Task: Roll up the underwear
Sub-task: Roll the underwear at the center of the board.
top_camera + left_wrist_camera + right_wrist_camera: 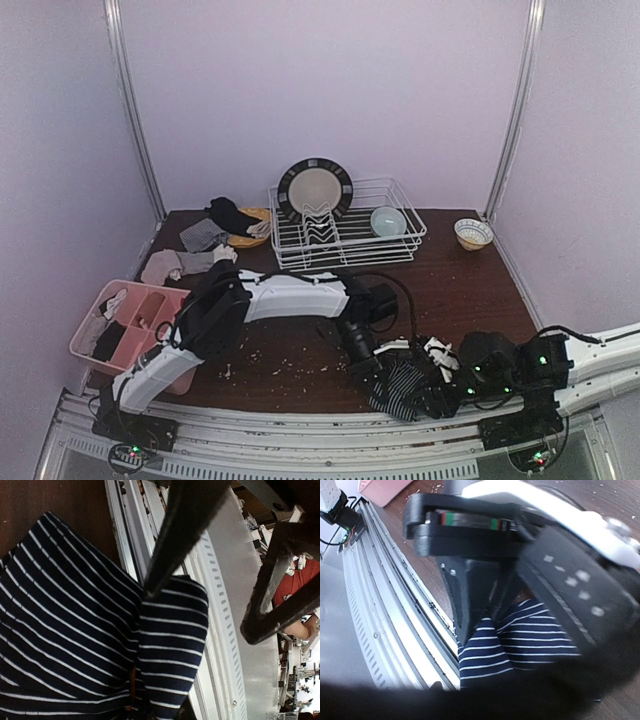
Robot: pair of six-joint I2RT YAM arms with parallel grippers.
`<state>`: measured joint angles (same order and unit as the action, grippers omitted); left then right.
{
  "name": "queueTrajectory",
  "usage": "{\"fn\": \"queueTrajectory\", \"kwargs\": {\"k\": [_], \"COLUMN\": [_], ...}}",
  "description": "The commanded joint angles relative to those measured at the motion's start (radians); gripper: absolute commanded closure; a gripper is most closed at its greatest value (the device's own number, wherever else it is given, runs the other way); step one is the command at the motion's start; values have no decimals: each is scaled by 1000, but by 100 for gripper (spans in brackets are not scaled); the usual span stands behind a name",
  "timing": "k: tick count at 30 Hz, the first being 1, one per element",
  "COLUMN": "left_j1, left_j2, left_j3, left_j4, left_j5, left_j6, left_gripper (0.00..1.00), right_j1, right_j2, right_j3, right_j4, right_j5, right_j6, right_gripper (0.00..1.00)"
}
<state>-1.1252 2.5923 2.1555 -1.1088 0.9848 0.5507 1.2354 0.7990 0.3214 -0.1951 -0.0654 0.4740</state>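
The black-and-white striped underwear [400, 392] lies bunched at the table's front edge, partly over the rail. It fills the lower left of the left wrist view [75, 630] and shows in the right wrist view [520, 640]. My left gripper [378, 375] reaches down onto it and is open, its fingers spread wide, one tip touching the cloth. My right gripper [440, 400] is at the cloth's right side with its dark fingers [170, 540] close together, tips on the cloth. More underwear, grey [203, 236] and black [232, 213], is piled at the back left.
A pink compartment tray [100, 345] with small items stands at the front left. A white dish rack [400, 245] with a plate [315, 188] and a bowl [388, 220] stands at the back. A small bowl [473, 233] is back right. The metal rail [300, 432] runs along the front.
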Motion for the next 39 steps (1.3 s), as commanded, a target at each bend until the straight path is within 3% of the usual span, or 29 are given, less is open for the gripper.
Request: {"fn": "queueTrajectory", "kwargs": {"k": [1,8,15,20,23,24,25,26,32,39], "left_j1": [6,21,27,27,27,28,28,29,44,62], "left_j2": [90,140,135,108,85,76,62,45,-112,-373], "left_j3": [5,38,36,14,-9,-20,-34,-51,-199,-514], "left_j4": [-110,-153,-148,-127,-101,-88,-72,-52,95,367], "left_j5": [-101,-107,-91,-106,-123,-127,-132,-136,-218,-388], "left_j6": [-44,-74,-79,-83,-92,-97,-105,-114,-181,-306], "left_gripper": [100,100,100,93,80,65,24,5,2,2], "right_j1": [24,50,50,52,53,52,53,53,53,48], "right_j2": [63,184,223,230,228,226,224,224,215,207], "right_j3": [45,94,-5,-92,-119,-128,-134,-137,-178,-227], "right_j4": [32,16,134,250,285,290,292,291,312,329], "right_j5": [29,57,118,101,90,90,92,96,118,126], "right_j6": [-58,-63,139,262,303,314,324,338,453,532], "right_gripper": [46,46,46,74,87,92,95,99,100,100]}}
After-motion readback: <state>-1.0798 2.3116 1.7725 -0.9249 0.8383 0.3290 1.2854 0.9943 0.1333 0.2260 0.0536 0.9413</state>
